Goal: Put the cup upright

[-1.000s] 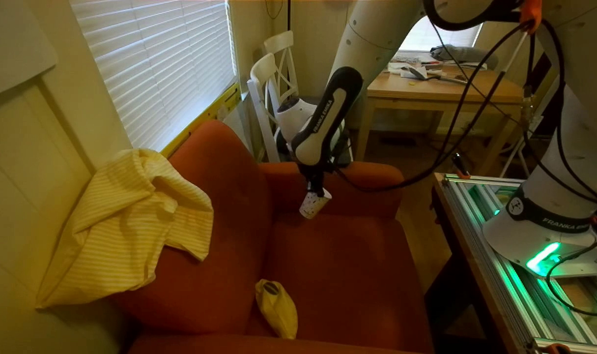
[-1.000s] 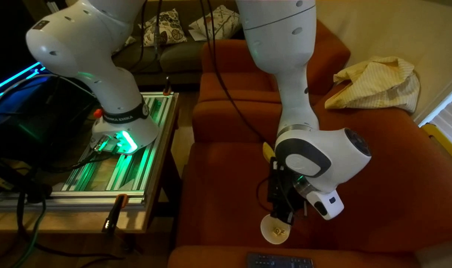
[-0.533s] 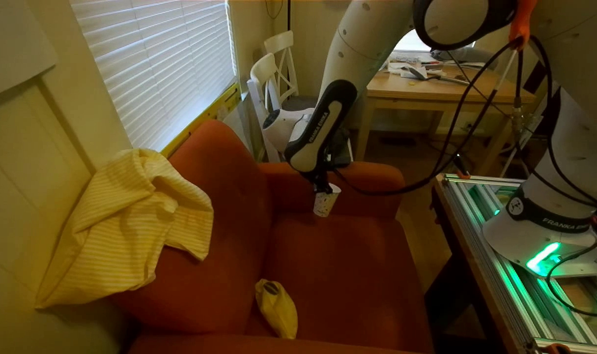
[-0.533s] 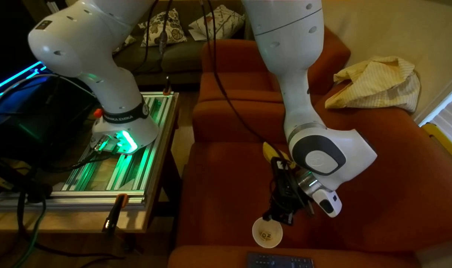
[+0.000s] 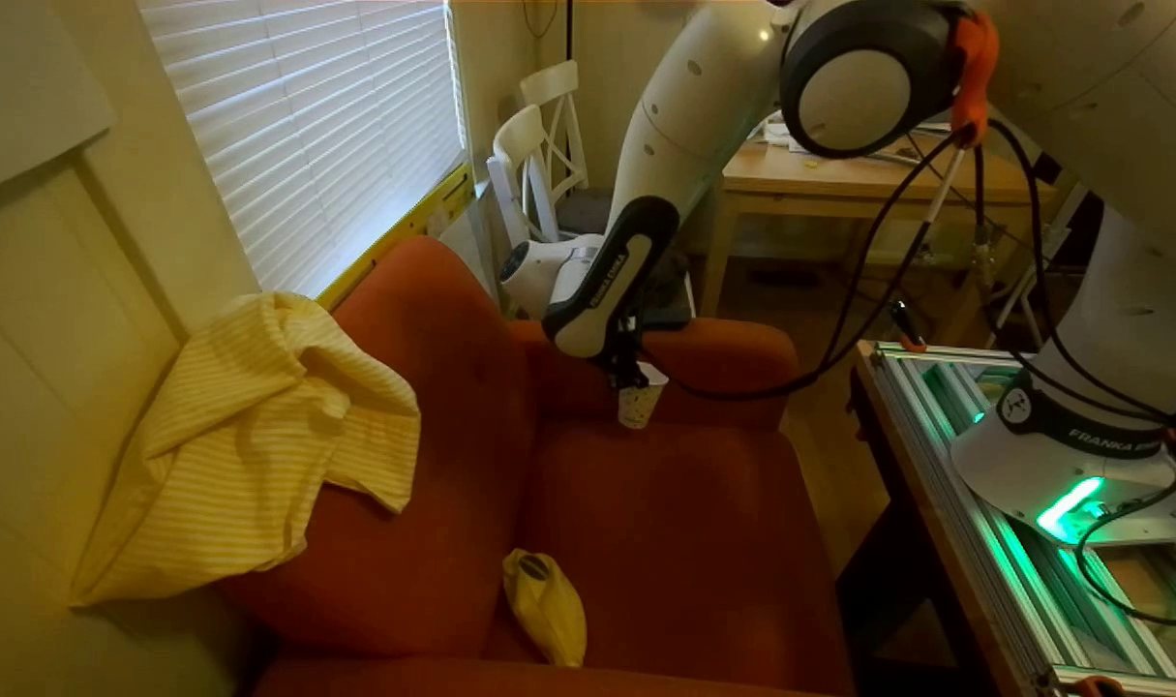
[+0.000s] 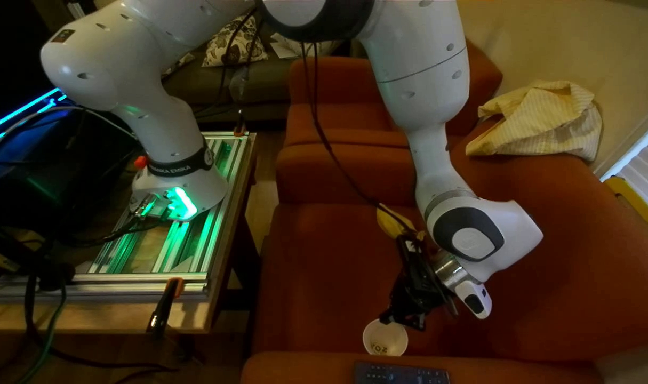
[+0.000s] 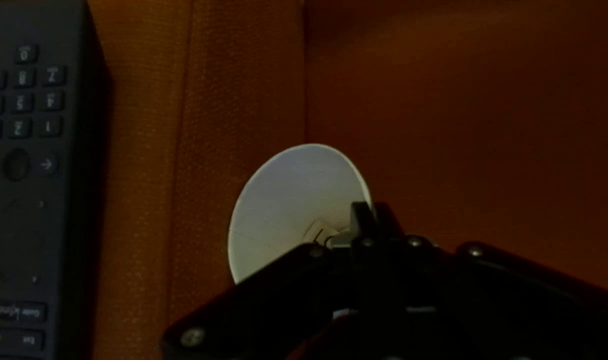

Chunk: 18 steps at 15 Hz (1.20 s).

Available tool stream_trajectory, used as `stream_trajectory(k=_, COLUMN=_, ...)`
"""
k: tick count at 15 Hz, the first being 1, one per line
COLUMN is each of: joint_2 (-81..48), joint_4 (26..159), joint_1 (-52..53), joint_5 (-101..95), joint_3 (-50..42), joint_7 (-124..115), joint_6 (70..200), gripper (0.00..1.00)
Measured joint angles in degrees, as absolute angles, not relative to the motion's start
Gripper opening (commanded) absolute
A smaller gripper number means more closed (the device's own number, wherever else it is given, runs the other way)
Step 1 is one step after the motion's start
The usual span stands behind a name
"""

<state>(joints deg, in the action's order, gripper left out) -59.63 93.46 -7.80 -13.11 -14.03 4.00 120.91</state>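
Observation:
The white, speckled paper cup (image 5: 643, 401) is held near the couch's armrest, its mouth facing up and its body leaning slightly. Its open mouth and the print on its inner bottom show in an exterior view (image 6: 386, 337) and in the wrist view (image 7: 293, 195). My gripper (image 7: 373, 215) is shut on the cup's wall at the rim, one finger inside and one outside. The gripper also shows in both exterior views (image 5: 629, 378) (image 6: 392, 320). I cannot tell whether the cup's base touches the seat.
A dark remote control (image 7: 28, 200) lies on the orange armrest (image 6: 302, 368) beside the cup. A yellow banana-like object (image 5: 547, 610) lies on the orange seat (image 5: 684, 542). A yellow striped cloth (image 5: 258, 445) hangs over the backrest. The arm's table (image 6: 233, 224) stands alongside.
Over the last second my wrist has turned and the cup has swung from a strong tilt to nearly upright, shifting slightly. In the last half second it has moved only a little.

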Motion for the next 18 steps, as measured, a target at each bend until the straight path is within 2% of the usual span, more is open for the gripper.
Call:
stream_trajectory(k=10, joint_2=-67.51, joint_4=83.43, joint_1=-7.91, joint_5=-13.11, joint_3=-13.29, joint_7=4.0, joint_6=116.76, gripper=0.01)
stream_trajectory(k=18, joint_2=-68.88, joint_4=80.74, joint_1=-8.49, joint_5=-13.09, joint_3=-11.73, joint_7=5.2, joint_6=116.83, gripper=0.01)
